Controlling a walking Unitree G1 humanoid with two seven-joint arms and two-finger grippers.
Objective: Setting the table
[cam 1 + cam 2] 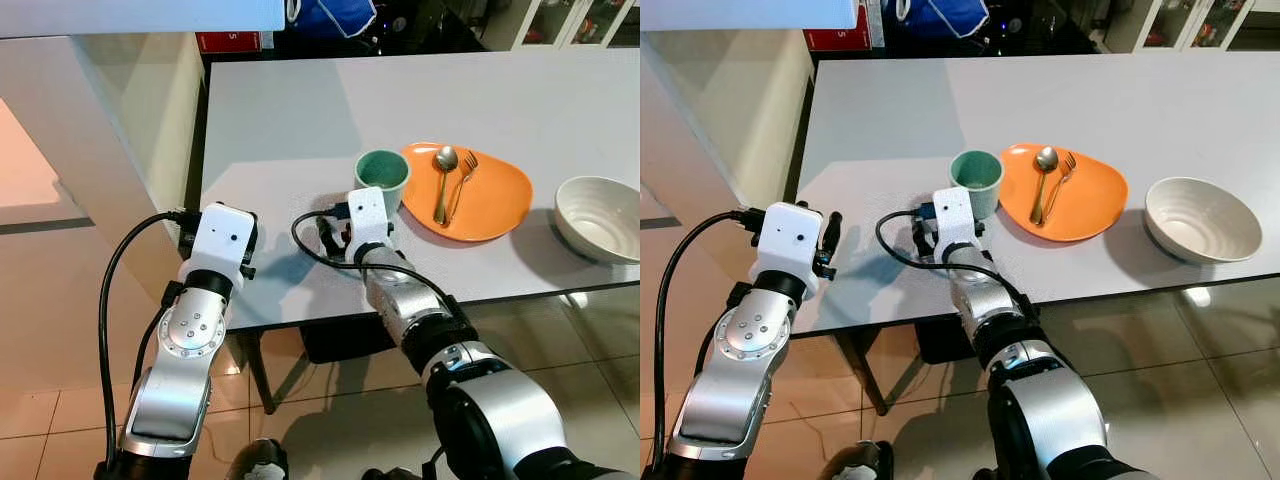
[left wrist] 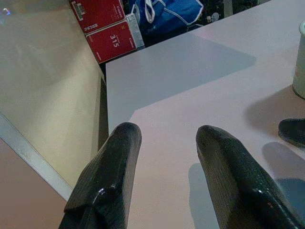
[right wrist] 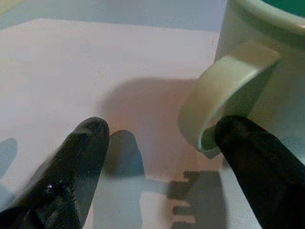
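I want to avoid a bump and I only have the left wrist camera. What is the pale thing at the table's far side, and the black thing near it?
Observer: The pale thing is a green-lined mug. The black thing is the right gripper, open at the mug's handle.
Operator: Is it gripping the handle?
Observer: No. The fingers stand wide apart, one close against the handle; I cannot tell if it touches.
Operator: What lies beyond the mug?
Observer: An orange plate right beside it, on the robot's right, carrying a spoon and a fork. Further right is a white bowl near the table's edge.
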